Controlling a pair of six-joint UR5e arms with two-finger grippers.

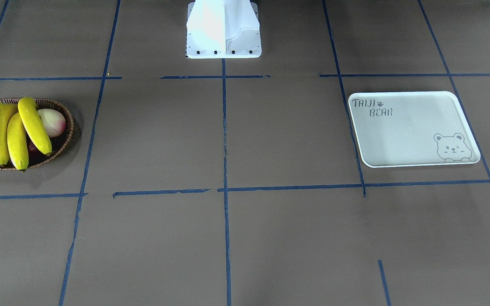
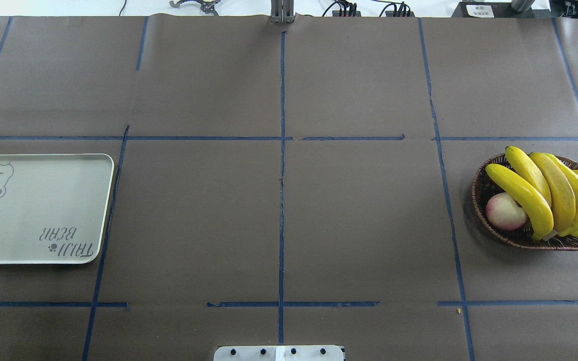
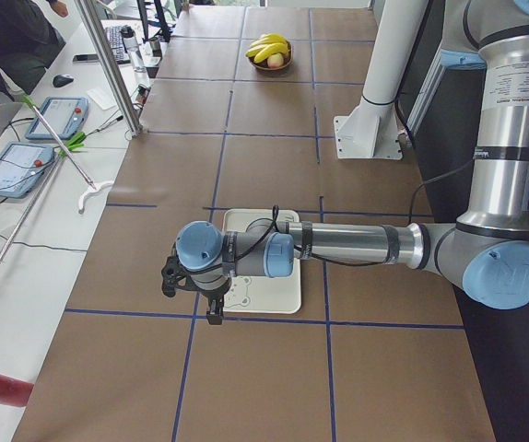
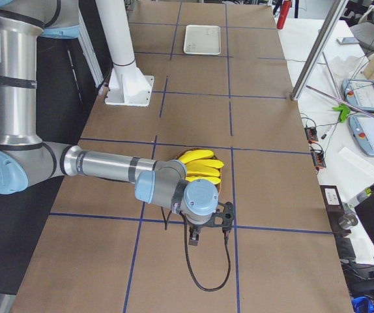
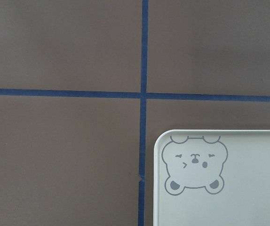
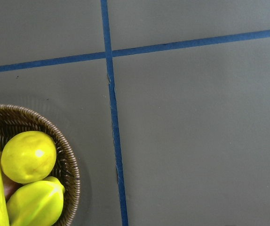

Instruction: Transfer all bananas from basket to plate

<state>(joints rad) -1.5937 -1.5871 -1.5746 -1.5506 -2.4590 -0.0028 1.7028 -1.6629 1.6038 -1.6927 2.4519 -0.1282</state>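
Several yellow bananas (image 1: 15,131) lie side by side in the brown wicker basket (image 1: 68,127) on the robot's right side of the table. They also show in the overhead view (image 2: 550,195), with the basket (image 2: 479,190) under them. The off-white "TAIJI BEAR" plate (image 2: 33,210) lies bare on the robot's left side (image 1: 411,131). My left gripper (image 3: 191,295) hangs above the plate's bear corner (image 5: 248,188). My right gripper (image 4: 211,227) hangs above bare table beyond the basket's outer edge (image 6: 69,160). Both show only in the side views, and both are open.
A round pink-and-cream fruit (image 2: 504,211) lies in the basket beside the bananas, and a round yellow fruit (image 6: 27,157) at its outer end. The white robot base (image 1: 223,29) stands at the table's middle edge. Blue tape lines cross the brown table. A person (image 3: 6,37) sits beyond it.
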